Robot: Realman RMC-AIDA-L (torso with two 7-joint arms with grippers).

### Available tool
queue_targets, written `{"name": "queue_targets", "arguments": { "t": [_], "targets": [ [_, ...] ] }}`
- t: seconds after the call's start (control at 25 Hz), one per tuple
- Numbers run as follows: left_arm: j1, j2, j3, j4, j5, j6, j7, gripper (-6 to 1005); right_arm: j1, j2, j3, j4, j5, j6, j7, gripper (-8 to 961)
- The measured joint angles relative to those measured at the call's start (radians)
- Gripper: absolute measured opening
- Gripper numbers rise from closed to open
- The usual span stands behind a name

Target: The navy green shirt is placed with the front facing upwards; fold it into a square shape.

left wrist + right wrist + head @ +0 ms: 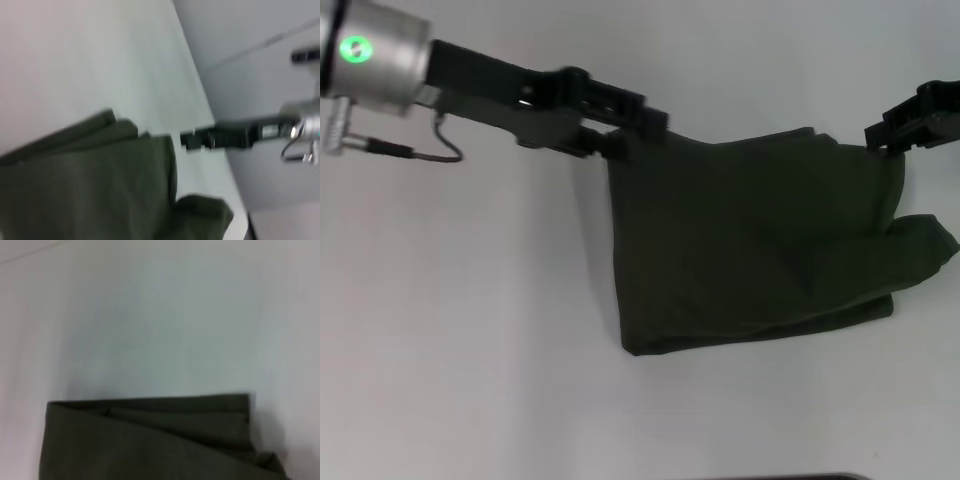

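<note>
1. The navy green shirt (750, 240), a dark olive-green cotton garment, lies already doubled over, with several layers bunched together. Its lower folded edge lies on the pale grey surface (470, 380) toward the near side, and its upper edge lies on the surface too. No lettering or neck label shows at this moment.

2. A loose lobe of cloth, probably a sleeve, sticks out at the shirt's lower right, beyond the otherwise rectangular outline.

3. The left gripper (610, 135) sits at the shirt's upper left corner, its black jaws open above the cloth there. The corner lies below the jaws.

4. The right gripper (885, 135) sits at the upper right corner, likewise holding no fabric. In the left wrist view this gripper (192, 140) is clear of the shirt (90, 185).

5. Governing relation: the upper edge runs left to right between the two sets of jaws, and this is the shirt's long axis. The body of the cloth stretches away from both grippers toward the robot. Each arm is about equally near its own corner.

6. Judgement: the next fold likely calls for both grippers to carry this edge together, keeping it taut and level. The stray lobe may spoil the square.
</note>
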Motion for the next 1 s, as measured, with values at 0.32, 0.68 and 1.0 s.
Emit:
{"name": "queue_targets", "arguments": {
  "t": [0.32, 0.68, 1.0],
  "targets": [
    [0.085, -0.008, -0.070, -0.045, -0.078, 0.013, 0.053, 709, -0.024, -0.011, 0.009, -0.002, -0.044, -0.043, 0.019, 437],
    [0.098, -0.002, -0.073, -0.040, -0.074, 0.081, 0.066, 709, -0.073, -0.018, 0.078, -0.003, -0.070, -0.037, 0.014, 567],
    [0.127, -0.008, -0.079, -0.048, -0.078, 0.084, 0.068, 709, -0.067, 0.008, 0.107, 0.010, -0.070, 0.018, 0.001, 558]
  ]
}}
